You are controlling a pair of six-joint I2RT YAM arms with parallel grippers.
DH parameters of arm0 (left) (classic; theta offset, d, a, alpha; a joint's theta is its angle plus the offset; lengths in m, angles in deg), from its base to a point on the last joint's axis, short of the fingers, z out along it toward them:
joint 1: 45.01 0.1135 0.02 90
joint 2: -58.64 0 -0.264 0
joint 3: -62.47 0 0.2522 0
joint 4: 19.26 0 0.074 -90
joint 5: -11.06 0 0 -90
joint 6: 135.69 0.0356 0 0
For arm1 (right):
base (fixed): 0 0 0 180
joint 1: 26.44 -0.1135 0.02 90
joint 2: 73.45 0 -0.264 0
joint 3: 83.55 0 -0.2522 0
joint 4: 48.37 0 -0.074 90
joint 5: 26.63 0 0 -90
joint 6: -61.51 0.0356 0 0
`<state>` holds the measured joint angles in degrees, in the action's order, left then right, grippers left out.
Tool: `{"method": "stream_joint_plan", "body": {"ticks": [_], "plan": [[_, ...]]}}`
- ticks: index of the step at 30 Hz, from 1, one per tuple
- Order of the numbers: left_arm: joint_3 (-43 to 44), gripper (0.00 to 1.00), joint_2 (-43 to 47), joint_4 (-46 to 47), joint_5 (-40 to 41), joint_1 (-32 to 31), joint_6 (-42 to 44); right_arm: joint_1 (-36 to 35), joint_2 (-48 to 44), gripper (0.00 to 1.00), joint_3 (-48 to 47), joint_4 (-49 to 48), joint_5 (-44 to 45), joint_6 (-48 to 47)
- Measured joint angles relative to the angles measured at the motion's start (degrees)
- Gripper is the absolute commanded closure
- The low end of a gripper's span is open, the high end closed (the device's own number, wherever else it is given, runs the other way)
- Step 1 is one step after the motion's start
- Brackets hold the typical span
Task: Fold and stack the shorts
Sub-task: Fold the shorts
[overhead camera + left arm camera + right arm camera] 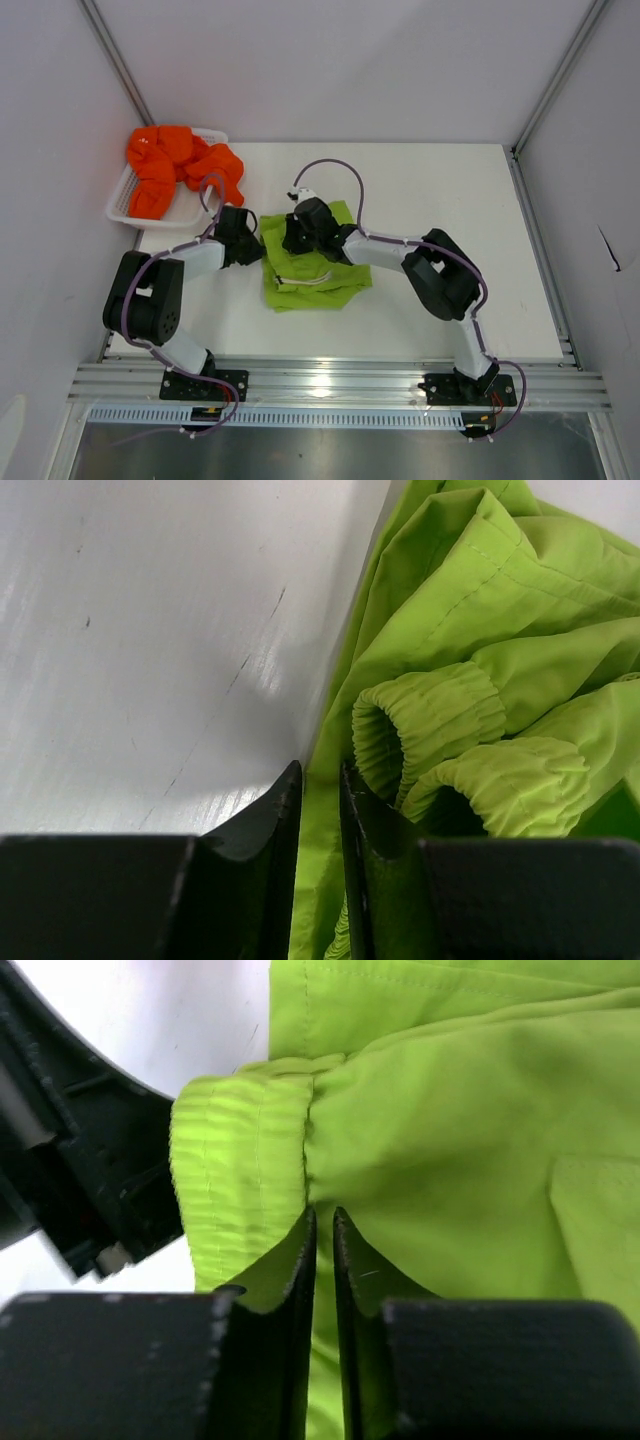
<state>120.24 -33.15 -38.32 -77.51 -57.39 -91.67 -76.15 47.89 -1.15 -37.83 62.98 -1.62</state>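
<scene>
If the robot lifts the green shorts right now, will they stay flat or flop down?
Probably flop: the green shorts lie in soft folds and wrinkles. Likely light, as the cloth looks thin. The gathered elastic band may give the left tool some grip.

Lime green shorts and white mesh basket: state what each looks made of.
The lime green shorts: thin woven fabric, probably synthetic, faint sheen; stitched seams and gathered elastic bands show. The white mesh basket: likely moulded plastic, from its rigid lattice wall.
</scene>
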Motion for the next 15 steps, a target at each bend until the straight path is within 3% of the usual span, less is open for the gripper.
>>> {"method": "stream_joint_plan", "body": {"ticks": [7, 9, 15], "plan": [[-0.1, 0.60, 2.5, -1.8, 1.3, 0.2, 0.7, 0.9, -10.5, 0.71, 4.7, 0.8, 0.5, 0.1], [-0.1, 0.53, 3.7, -2.6, 1.6, 0.5, 1.0, 1.3, -13.7, 0.70, 6.2, 0.5, 0.0, 0.4], [-2.6, 0.46, 11.0, -5.7, 3.0, 2.9, 1.0, 5.5, -21.9, 0.71, 14.0, -4.5, -5.2, 3.6]]}}
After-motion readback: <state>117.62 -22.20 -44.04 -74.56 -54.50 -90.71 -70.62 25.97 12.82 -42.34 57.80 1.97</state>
